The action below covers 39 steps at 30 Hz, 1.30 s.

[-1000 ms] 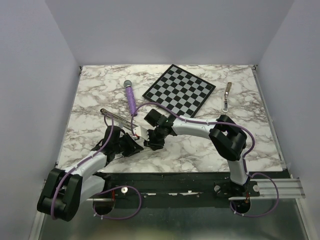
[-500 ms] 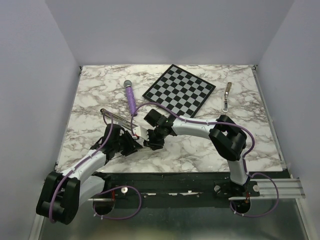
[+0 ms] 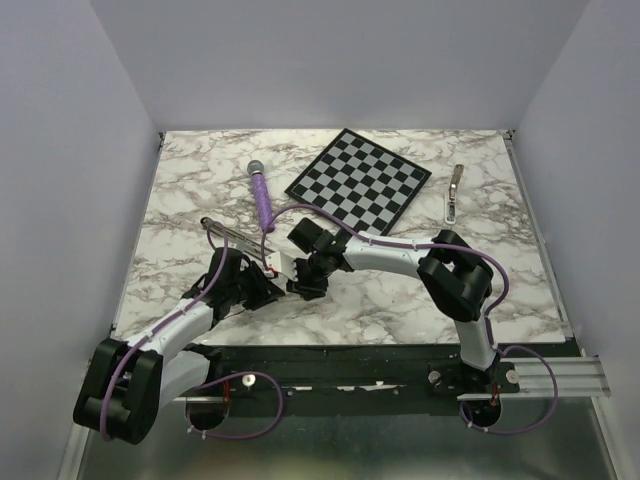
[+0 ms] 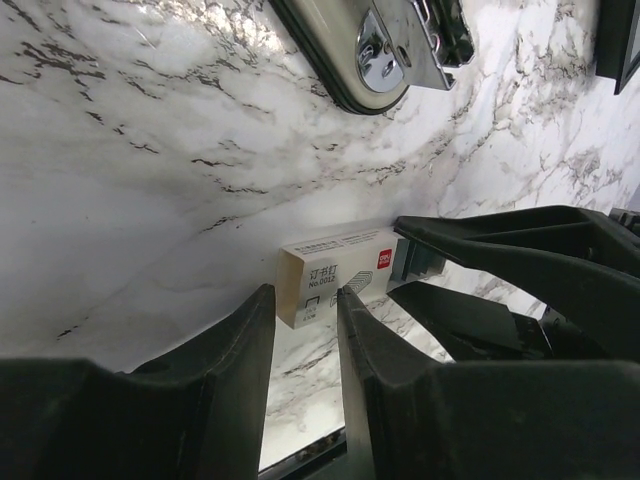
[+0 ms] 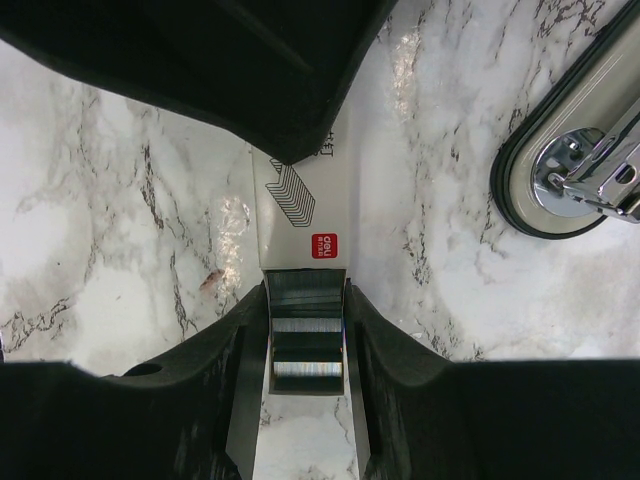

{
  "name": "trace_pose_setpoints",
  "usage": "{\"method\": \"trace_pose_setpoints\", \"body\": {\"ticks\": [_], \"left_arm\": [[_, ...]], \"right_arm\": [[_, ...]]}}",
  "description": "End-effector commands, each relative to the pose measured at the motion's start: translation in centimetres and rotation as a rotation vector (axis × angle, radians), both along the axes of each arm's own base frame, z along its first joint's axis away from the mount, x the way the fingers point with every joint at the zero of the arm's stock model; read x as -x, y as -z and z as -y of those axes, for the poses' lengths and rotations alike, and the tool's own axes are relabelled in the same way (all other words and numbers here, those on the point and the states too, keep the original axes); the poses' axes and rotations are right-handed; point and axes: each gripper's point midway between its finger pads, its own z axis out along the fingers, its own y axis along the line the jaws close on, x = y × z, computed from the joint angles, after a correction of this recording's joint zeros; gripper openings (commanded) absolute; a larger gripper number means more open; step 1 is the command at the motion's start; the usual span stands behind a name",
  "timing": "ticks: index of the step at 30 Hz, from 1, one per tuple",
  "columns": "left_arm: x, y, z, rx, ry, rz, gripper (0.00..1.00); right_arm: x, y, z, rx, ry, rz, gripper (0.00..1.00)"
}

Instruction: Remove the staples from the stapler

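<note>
The stapler [image 3: 236, 239] lies slim and dark on the marble left of centre; its rounded end shows in the left wrist view [image 4: 372, 55] and the right wrist view [image 5: 565, 165]. A small white staple box [image 3: 277, 265] lies just right of it. Its inner tray of staples [image 5: 305, 340] is slid partly out, and my right gripper [image 5: 305, 300] is shut on that tray. My left gripper [image 4: 305, 295] stands open at the box's [image 4: 335, 268] other end. One fingertip [image 4: 262, 300] is beside the end, the other in front of the printed face, with the box's end between them.
A purple cylinder [image 3: 261, 200] lies behind the stapler. A checkered board [image 3: 360, 180] sits at the back centre, with a pale metal bar [image 3: 455, 192] to its right. Both arms meet near the table's front left.
The left arm has shifted slightly near the box and its jaws have changed their gap a little. The right arm, box and stapler have stayed put.
</note>
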Motion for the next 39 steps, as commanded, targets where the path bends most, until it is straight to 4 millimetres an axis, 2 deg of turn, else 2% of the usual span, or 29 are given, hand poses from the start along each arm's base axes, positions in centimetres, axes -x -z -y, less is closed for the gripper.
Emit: {"method": "trace_pose_setpoints", "body": {"ticks": [1, 14, 24, 31, 39], "left_arm": [[0.3, 0.3, 0.6, 0.036, 0.012, -0.001, 0.38], [-0.1, 0.0, 0.9, 0.055, 0.019, 0.016, 0.36], [0.1, 0.5, 0.7, 0.034, 0.020, 0.007, 0.36], [0.1, 0.3, 0.8, 0.045, 0.021, 0.009, 0.36], [0.1, 0.6, 0.7, 0.034, 0.019, 0.005, 0.36]], "right_arm": [[0.2, 1.6, -0.3, 0.032, 0.011, -0.015, 0.43], [0.5, 1.3, -1.2, 0.018, -0.011, -0.013, 0.43], [1.4, 2.2, -0.8, 0.041, -0.044, -0.014, 0.42], [1.6, 1.8, -1.3, 0.026, -0.058, 0.002, 0.42], [2.2, 2.3, -0.7, 0.043, -0.084, -0.010, 0.41]]}}
